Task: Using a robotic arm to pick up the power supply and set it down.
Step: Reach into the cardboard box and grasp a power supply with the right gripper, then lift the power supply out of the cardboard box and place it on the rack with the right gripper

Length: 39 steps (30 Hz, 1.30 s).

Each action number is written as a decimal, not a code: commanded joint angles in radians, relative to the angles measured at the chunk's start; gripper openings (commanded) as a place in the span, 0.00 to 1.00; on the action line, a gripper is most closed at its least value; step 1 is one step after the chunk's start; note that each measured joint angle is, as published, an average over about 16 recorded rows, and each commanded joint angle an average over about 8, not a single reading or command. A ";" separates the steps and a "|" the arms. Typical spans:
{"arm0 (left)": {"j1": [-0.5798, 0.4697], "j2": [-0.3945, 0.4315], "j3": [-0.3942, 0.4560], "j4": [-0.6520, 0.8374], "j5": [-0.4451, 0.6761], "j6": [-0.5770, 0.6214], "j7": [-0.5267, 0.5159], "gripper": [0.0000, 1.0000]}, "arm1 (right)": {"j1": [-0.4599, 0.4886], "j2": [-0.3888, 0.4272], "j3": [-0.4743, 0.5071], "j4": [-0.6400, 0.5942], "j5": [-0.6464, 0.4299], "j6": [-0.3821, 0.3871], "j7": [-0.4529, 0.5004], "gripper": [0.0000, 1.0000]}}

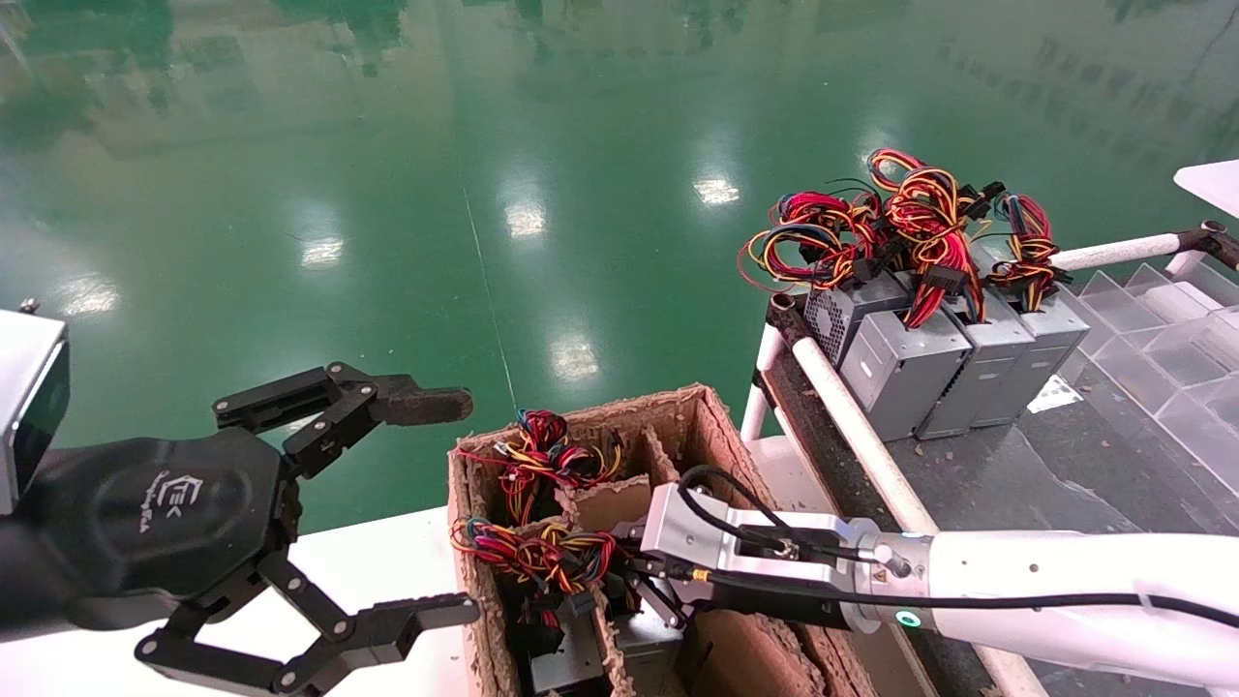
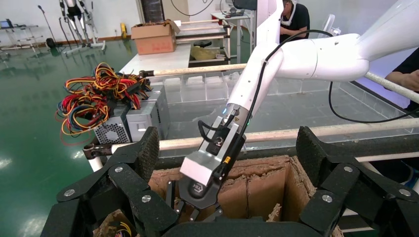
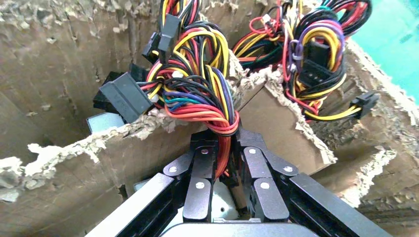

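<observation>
The grey sheet-metal power supply (image 1: 571, 658) sits down in a compartment of the torn brown cardboard divider box (image 1: 697, 411), so only a patch of its metal casing shows between the partitions, while its wire bundle (image 3: 197, 94) spills up over the ragged divider edge: red, yellow, orange, black, blue and purple leads with chunky black connectors on the ends. The right gripper (image 3: 225, 165) on the white robotic arm (image 1: 1045, 590) is reaching into that compartment, and its two black jointed fingers (image 3: 200, 182) are pinched together on the neck of the bundle — red and orange wires run right between them in the right wrist view. A second tangle of coloured wires (image 1: 542, 450) pokes out of the compartment farther from the robot. The left gripper (image 1: 426, 503) hangs just beside the box's left wall with its fingers spread wide, gripping nothing. Off to the right, a row of similar grey metal power supplies (image 1: 953, 358) with their own messy cable bundles sits on a dark rack with white tube rails (image 1: 861, 431) — all above the shiny green floor (image 1: 484, 145).
</observation>
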 commanded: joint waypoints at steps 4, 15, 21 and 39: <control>0.000 0.000 0.000 0.000 0.000 0.000 0.000 1.00 | -0.011 0.019 0.021 0.023 0.034 0.003 0.002 0.00; 0.000 0.000 0.000 0.000 0.000 0.000 0.000 1.00 | -0.043 0.077 0.108 0.070 0.150 0.036 0.011 0.00; 0.000 0.000 0.000 0.000 0.000 0.000 0.000 1.00 | -0.050 0.119 0.178 0.081 0.245 0.045 0.009 0.00; 0.000 0.000 0.000 0.000 0.000 0.000 0.000 1.00 | -0.012 0.272 0.389 0.081 0.506 -0.022 -0.035 0.00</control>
